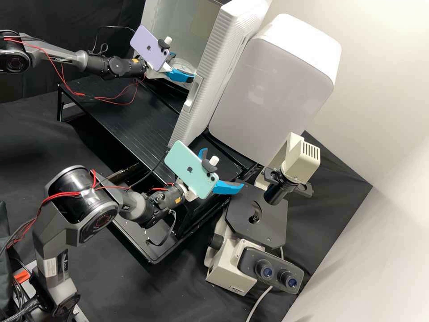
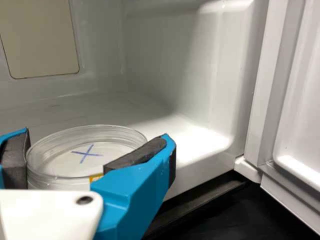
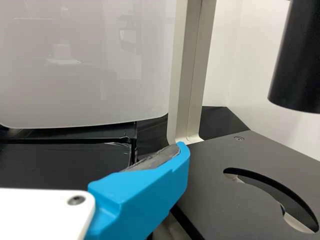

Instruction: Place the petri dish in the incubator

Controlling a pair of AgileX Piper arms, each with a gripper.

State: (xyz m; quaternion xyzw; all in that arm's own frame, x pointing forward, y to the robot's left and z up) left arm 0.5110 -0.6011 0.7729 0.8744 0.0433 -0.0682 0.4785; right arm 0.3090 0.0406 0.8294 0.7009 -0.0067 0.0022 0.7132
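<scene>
**Left arm.** You are looking at the left gripper (image 2: 92, 150) pinching the petri dish (image 2: 82, 157), with a blue finger (image 2: 145, 175) pressing against each side of its clear wall. The dish is carrying a blue cross (image 2: 86, 154) and is sitting upright just inside the open incubator (image 1: 165, 22). It is lying over the front part of the white chamber floor (image 2: 200, 142). You cannot tell whether it is touching that floor. In the high view this arm is stretching from the left edge, above the black bench (image 1: 134, 129), to the incubator's mouth.

**Right arm.** The right gripper (image 1: 229, 187) is hanging at the edge of the black stage (image 3: 240, 165) of the microscope (image 1: 232, 268), just above it. It is spread wide open.
</scene>
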